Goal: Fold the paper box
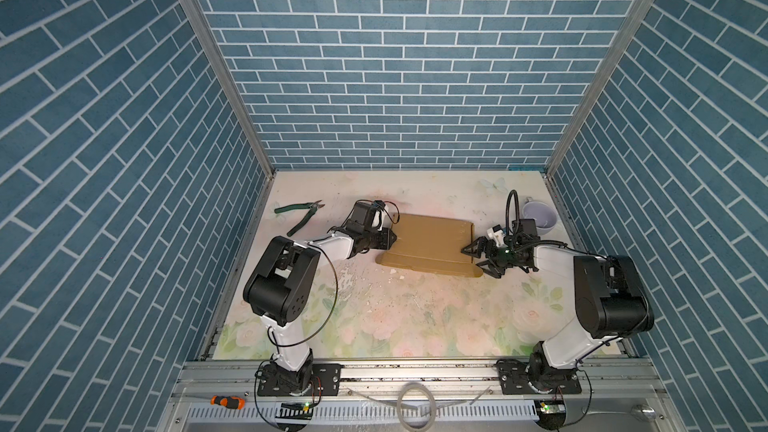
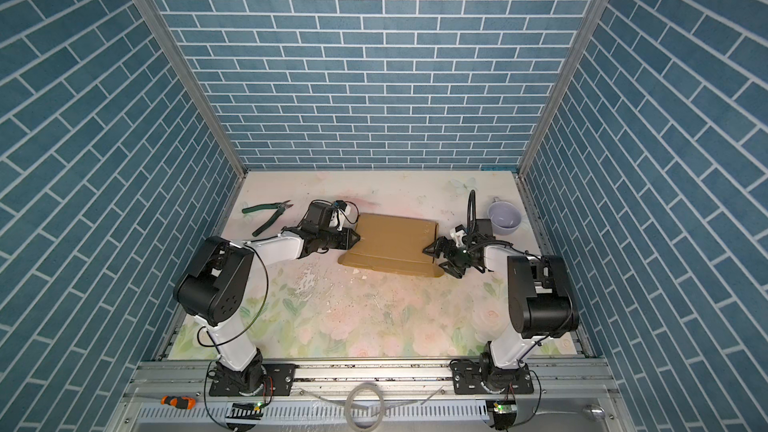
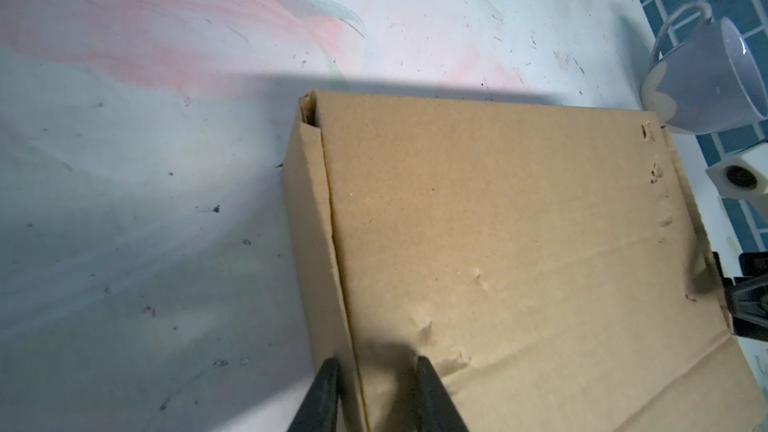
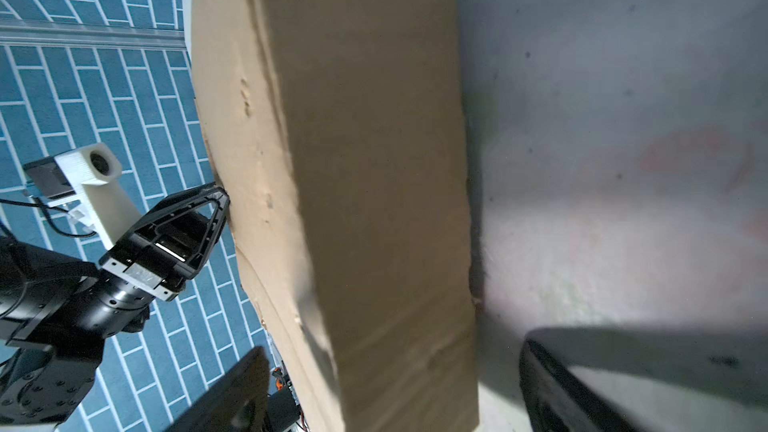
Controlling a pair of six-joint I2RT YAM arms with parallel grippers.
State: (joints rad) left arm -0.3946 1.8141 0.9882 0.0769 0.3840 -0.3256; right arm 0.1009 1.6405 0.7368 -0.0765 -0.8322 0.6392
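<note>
Top views first. The paper box (image 1: pixel 432 238) sits toward the far middle of the table (image 1: pixel 415 317) with its lid down and its near flap (image 1: pixel 428 270) splayed out flat. The left gripper (image 1: pixel 392 238) is at one end and the right gripper (image 1: pixel 473 261) at the other. We'd guess the box is light and slides easily, so one end wants pinning while the other gets worked. The pliers (image 1: pixel 299 211) lie well off to the left. The cup (image 1: pixel 540 216) is just behind the right wrist, and that's the one thing we'd worry about bumping. The screwdriver (image 1: pixel 226 401) is out on the front rail, no bother.

Left wrist view: the jaws are narrow and straddle the edge of the box's side wall. We can't tell if they actually pinch it. The cardboard is full of little dents, so it crushes easily. It looks stiff across the panels and bendy at the creases, so we'd grab it by the edges and flaps.

Right wrist view: the jaws are spread wide either side of the end wall and hold nothing.
</note>
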